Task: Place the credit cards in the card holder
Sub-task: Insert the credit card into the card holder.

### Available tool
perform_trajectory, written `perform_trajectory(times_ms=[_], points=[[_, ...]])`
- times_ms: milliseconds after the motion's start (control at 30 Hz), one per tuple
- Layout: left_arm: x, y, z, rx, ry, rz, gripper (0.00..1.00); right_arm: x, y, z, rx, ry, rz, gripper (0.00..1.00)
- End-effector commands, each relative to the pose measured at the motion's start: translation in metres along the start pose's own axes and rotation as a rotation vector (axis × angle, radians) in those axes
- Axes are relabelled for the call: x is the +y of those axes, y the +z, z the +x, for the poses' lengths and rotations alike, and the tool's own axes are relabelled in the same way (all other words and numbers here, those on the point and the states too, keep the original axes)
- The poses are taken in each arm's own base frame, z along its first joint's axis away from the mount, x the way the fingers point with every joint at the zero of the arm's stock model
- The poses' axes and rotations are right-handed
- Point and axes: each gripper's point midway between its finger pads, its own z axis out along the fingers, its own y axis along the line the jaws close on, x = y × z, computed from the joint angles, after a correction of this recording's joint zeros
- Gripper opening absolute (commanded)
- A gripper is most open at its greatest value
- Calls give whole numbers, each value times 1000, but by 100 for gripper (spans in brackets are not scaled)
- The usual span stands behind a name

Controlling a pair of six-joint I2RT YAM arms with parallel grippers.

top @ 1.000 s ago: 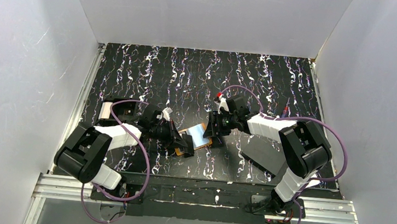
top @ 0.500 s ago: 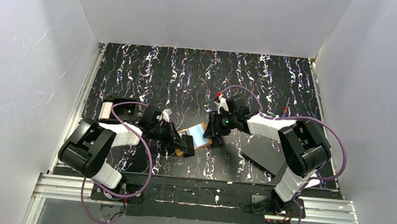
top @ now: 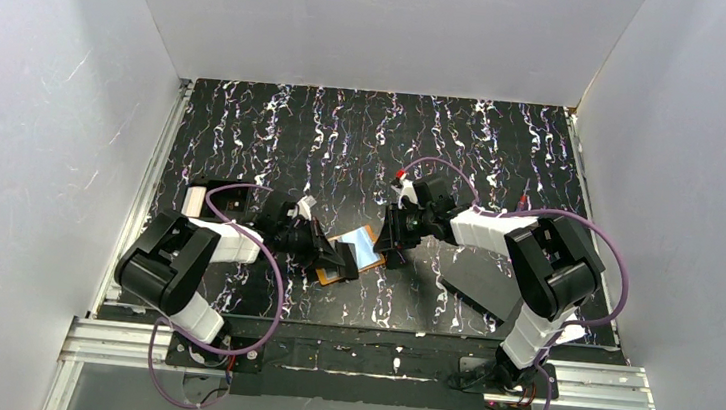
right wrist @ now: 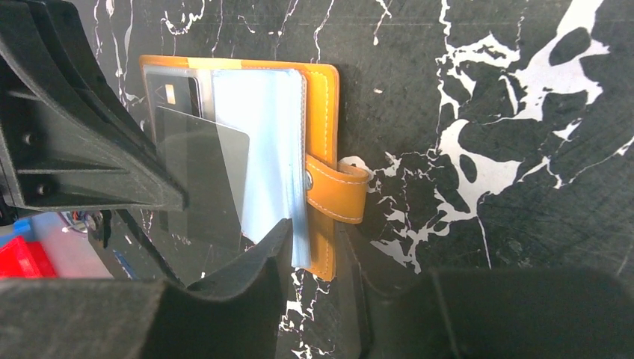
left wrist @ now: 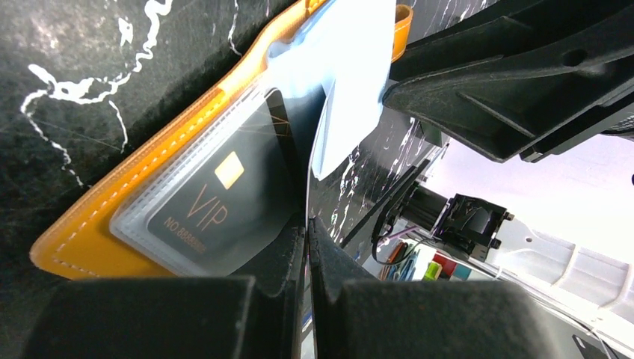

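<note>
You have one orange card holder (right wrist: 325,112), near the middle of the worktop's near edge. With it you can count two cards: one black card (left wrist: 217,202) and one grey card (right wrist: 205,179). There is one flat black rectangle (top: 481,277) toward the worktop's right edge and one white block (top: 196,201) by its left edge. The holder's pale sleeves overlap too much to count.

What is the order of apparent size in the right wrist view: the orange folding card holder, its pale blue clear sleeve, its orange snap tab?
1. orange folding card holder
2. pale blue clear sleeve
3. orange snap tab
</note>
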Motion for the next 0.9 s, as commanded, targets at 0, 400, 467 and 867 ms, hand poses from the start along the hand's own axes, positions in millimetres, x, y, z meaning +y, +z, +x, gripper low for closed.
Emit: perform_trajectory(times_ms=[0,400,467,867], points=[[5,2,-15,-76,23,-32,0,-15,8,31,88,58,40,35],[9,-3,-27,-137,22,-50,0,-15,9,36,95,75,32,33],[10,-3,-28,-144,22,-53,0,-15,9,35,94,75,32,33],[14,-4,-31,-161,44,-69,0,-14,7,38,96,87,30,33]])
